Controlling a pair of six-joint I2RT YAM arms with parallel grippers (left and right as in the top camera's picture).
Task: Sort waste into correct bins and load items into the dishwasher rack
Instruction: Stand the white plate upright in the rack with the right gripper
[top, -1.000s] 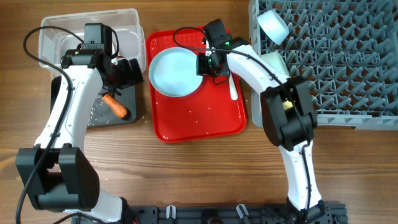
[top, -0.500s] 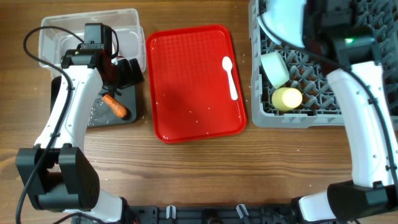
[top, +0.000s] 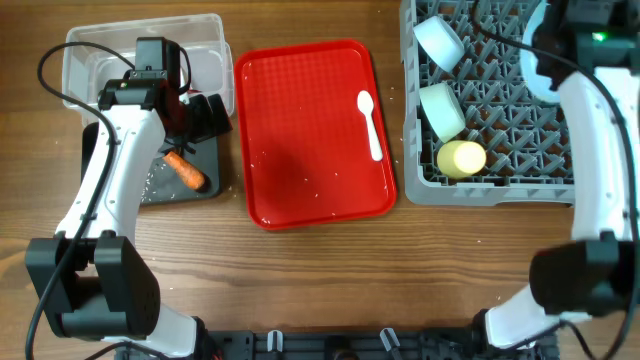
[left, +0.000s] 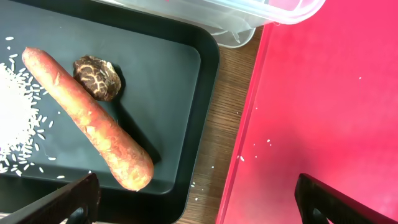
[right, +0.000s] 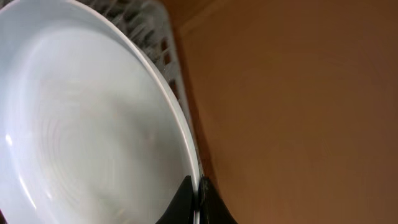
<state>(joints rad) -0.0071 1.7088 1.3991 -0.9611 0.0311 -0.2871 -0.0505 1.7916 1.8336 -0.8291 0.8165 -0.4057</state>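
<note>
The left pincer (left: 196, 186) hangs spread and empty over the desk (left: 222, 124) strip between the black tray (left: 186, 74), which holds the carrot stick (left: 87, 118), and the red tray (top: 310, 150). The spoon (top: 370, 125) lies near the red tray's right edge. Stretched over the rack (top: 500, 150), the right pincer (right: 196, 199) pinches the tilted plate (right: 81, 124) by its rim.

- Overhead: straight down on my whole table (top: 300, 290).
- Left wrist: close, facing down over black tray (left: 161, 68) and red tray (left: 323, 93); overhead shares both.
- Right wrist: pressed near the plate (right: 81, 124), seemingly facing sideways.
</note>
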